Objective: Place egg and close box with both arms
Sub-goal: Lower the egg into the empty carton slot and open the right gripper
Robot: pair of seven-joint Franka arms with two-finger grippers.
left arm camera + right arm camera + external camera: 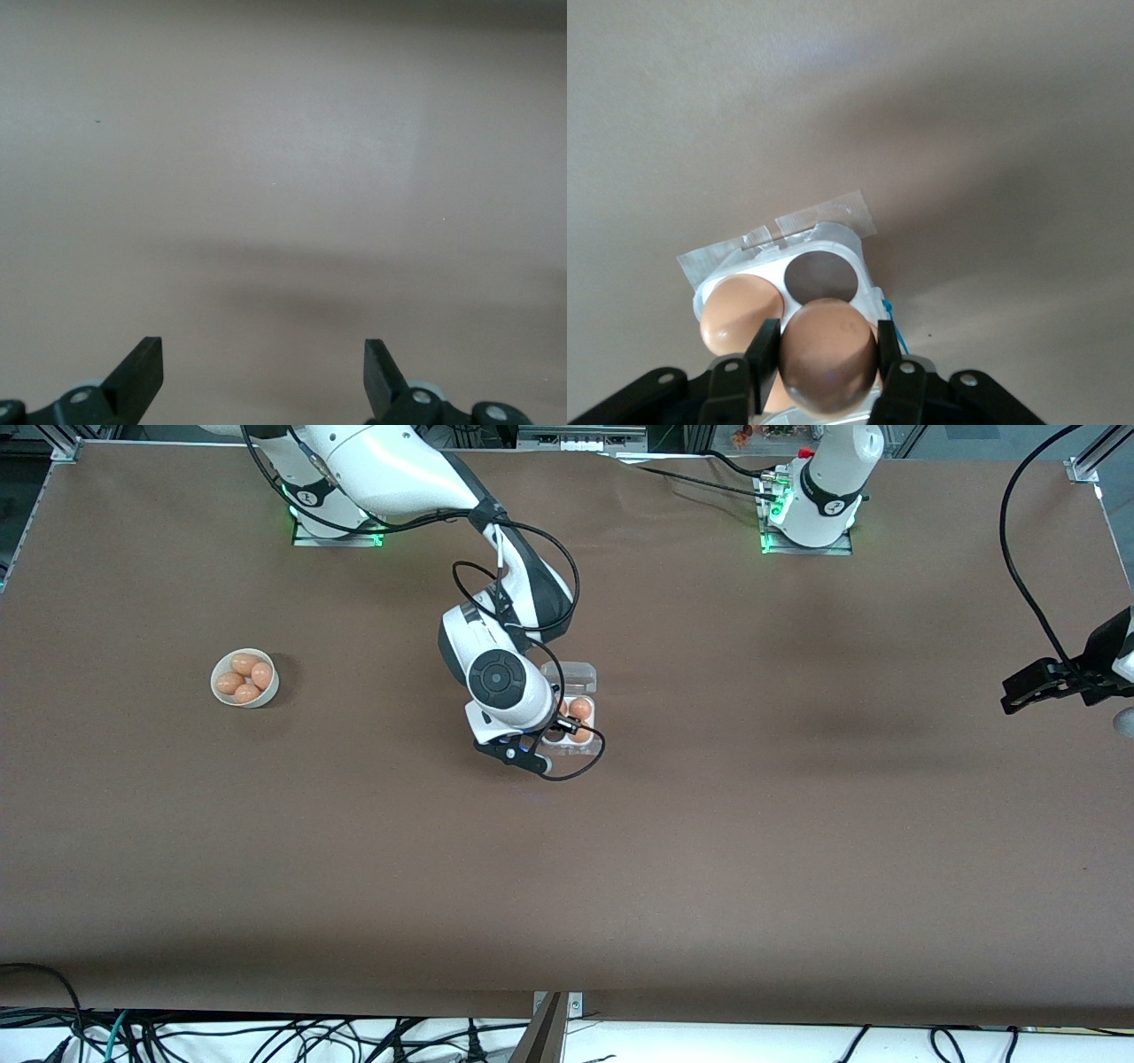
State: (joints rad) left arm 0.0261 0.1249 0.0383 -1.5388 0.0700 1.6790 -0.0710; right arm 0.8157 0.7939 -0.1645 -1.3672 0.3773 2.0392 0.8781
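**Right hand over box with egg, left arm waiting**

Right hand [530, 751] was down over the box [580, 710], mid-counter, arm reaching in from its base. Fingers [764, 354] were clamped on a brown egg [828, 354], one pad on each side. In the right wrist view the held egg sat just above the tray, over the cell next to a second egg [737, 310] already seated. One cell beside them showed dark and empty [820, 276]. Clear tape strips [824, 217] ran from the tray edge onto the counter [709, 824].

Front view: box lid [574, 677] was open, lying flat on the side of the tray farther from the camera. Two eggs showed in the tray there; the rest was hidden by the right wrist. Couldn't tell whether the held egg touched the tray.

Bowl [244, 678] sat well apart from the box, toward the right arm's end of the counter, slightly farther from the camera than the box. White, round, four brown eggs [246, 677] in it.

Left hand [1028, 691] hung over the counter's edge at the left arm's end, well away from the box. Arm was waiting. Left wrist view showed both fingertips [142, 367] wide apart with only bare counter under them, nothing held.
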